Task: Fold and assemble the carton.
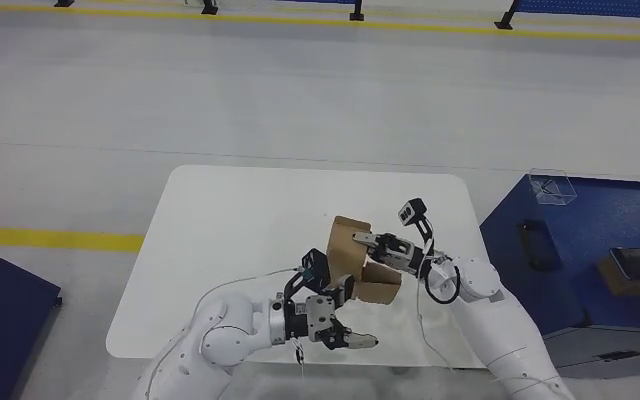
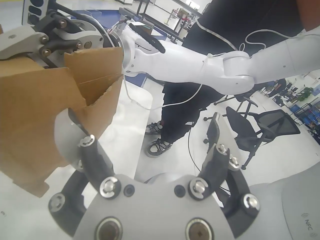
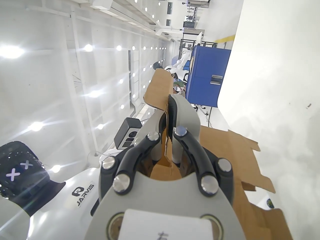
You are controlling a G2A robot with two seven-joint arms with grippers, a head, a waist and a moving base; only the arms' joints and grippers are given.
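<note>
The carton flap (image 3: 159,89) sits pinched between the right fingers (image 3: 185,116).

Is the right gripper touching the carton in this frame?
Touching. The right wrist view shows the right gripper shut on the carton, clamping one flap's edge with no gap visible.

Cardboard carton (image 1: 350,255): brown, corrugated, matt; cut edges rough and ragged. Table (image 1: 230,250): white, smooth, faint sheen. Both left gripper (image 2: 138,118) and right gripper (image 3: 167,106): pale grey matt fingers (image 3: 185,111), black plastic-looking links (image 3: 192,151), polished metal screw heads (image 3: 208,182). Arm shell (image 2: 190,61): glossy white plastic.
</note>
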